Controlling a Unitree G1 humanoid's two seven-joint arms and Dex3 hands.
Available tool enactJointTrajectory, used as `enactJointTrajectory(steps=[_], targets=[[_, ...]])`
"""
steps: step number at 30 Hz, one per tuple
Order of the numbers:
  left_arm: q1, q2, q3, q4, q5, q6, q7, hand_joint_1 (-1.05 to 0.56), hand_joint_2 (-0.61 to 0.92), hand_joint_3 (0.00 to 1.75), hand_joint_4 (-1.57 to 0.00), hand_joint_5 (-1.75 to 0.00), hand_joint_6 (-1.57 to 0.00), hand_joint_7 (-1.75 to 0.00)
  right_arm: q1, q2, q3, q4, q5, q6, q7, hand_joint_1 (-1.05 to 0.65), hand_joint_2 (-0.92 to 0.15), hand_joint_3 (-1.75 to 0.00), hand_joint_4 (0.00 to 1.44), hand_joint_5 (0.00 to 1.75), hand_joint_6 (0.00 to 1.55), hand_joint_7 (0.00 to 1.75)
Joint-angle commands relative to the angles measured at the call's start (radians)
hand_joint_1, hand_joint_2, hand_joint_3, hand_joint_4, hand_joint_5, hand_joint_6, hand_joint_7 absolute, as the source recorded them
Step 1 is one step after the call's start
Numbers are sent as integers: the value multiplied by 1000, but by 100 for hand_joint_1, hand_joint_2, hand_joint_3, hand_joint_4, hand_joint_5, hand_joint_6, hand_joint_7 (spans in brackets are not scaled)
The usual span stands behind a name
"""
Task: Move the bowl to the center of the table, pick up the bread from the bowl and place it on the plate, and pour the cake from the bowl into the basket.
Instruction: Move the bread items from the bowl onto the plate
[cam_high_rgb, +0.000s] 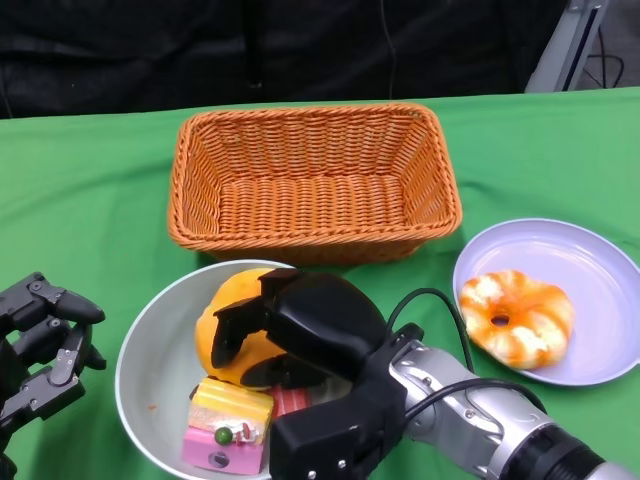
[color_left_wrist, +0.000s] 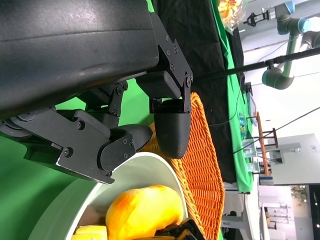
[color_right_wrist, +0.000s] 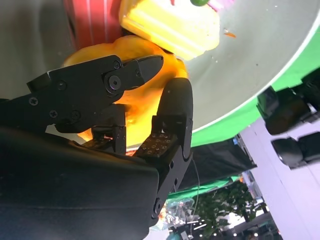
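Right hand (cam_high_rgb: 300, 330) grasps the bread (cam_high_rgb: 232, 325) inside the bowl (cam_high_rgb: 145, 370). Left hand (cam_high_rgb: 40, 345), released, hovers beside the bowl. Cake (cam_high_rgb: 228, 425) lies beside the bread.

light: bright, even | shadows: soft | wrist views: blurred up close

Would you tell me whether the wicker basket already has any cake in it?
No, in the head view the basket holds nothing, and the cake lies in the bowl.

A green cloth (cam_high_rgb: 90, 190) covered the desk, a black curtain (cam_high_rgb: 300, 45) hung behind it, and a grey robot arm (color_left_wrist: 285, 45) stood beyond.
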Motion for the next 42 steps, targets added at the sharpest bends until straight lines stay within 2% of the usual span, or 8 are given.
enactJointTrajectory(steps=[1, 4, 6, 12, 18, 24, 28, 42], targets=[[-5, 13, 7, 6, -4, -15, 4, -7, 65, 89, -68, -161, -71, -128, 16, -12, -29, -30, 25, -10, 3, -20, -92, -8, 76, 133, 88, 60], [-5, 13, 7, 8, -6, -19, 1, -7, 65, 89, -66, -163, -70, -130, 24, -8, -52, -41, 56, -30, 6, -19, -92, -10, 73, 144, 89, 63], [-5, 14, 7, 9, -4, -21, 1, -7, 65, 90, -66, -164, -70, -130, 26, -6, -62, -42, 65, -42, 5, -17, -92, -11, 69, 153, 81, 80], [-4, 13, 7, 8, -4, -13, 9, -7, 65, 88, -65, -164, -70, -130, 34, 5, -104, -50, 131, -107, 17, -19, -92, -24, 67, 162, 72, 98], [-3, 11, 6, 3, -5, -7, 9, -7, 65, 87, -65, -163, -70, -129, 42, 15, -126, -68, 163, -109, 41, -19, -92, -24, 66, 163, 72, 99], [-3, 9, 5, 0, -8, -3, 8, -6, 66, 87, -65, -163, -70, -128, 72, 34, -171, -137, 242, -83, 112, -19, -92, -24, 71, 148, 78, 83], [-4, 7, 6, 2, -11, -2, 9, -4, 67, 87, -65, -163, -70, -128, 109, 50, -216, -224, 343, -56, 190, -14, -92, -30, 65, 172, 79, 88], [-7, 11, 5, 9, -1, -11, 14, -4, 68, 86, -65, -161, -70, -128, 195, 42, -267, -434, 429, 16, 297, -14, -88, -38, 68, 175, 75, 97]])
